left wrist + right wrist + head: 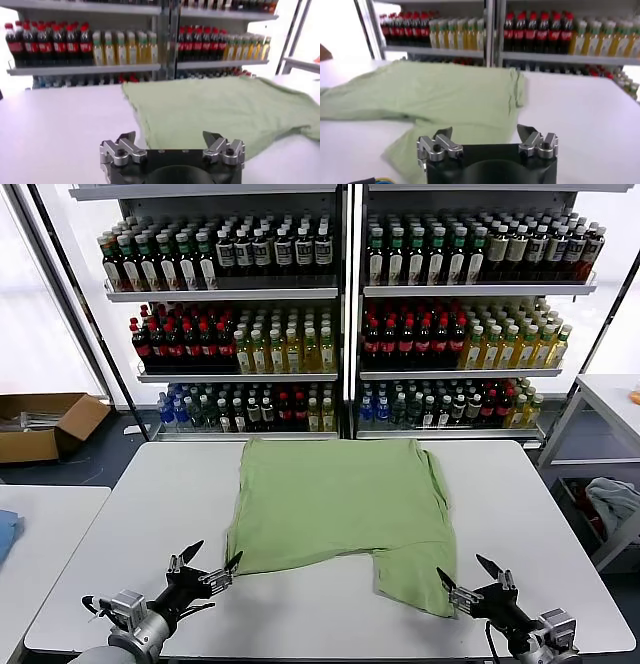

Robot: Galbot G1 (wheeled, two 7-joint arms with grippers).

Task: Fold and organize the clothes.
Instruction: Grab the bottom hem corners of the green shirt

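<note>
The light green shirt [338, 506] lies spread flat on the white table [130, 524], plain side up; collar, buttons and patch are hidden. One part hangs lower at the near right corner [415, 579]. My left gripper [213, 562] is open and empty, low over the table just left of the shirt's near left corner. My right gripper [467, 579] is open and empty at the shirt's near right corner. The shirt fills the space ahead of the left gripper [170, 141] in the left wrist view [220, 107] and ahead of the right gripper [485, 136] in the right wrist view [435, 97].
Shelves of bottles [345, 324] stand behind the table. A second white table with a blue fabric piece [5, 534] is at the left, a cardboard box [45, 424] on the floor behind it. A side table [610, 399] with a grey-white cloth bundle [612, 502] is at the right.
</note>
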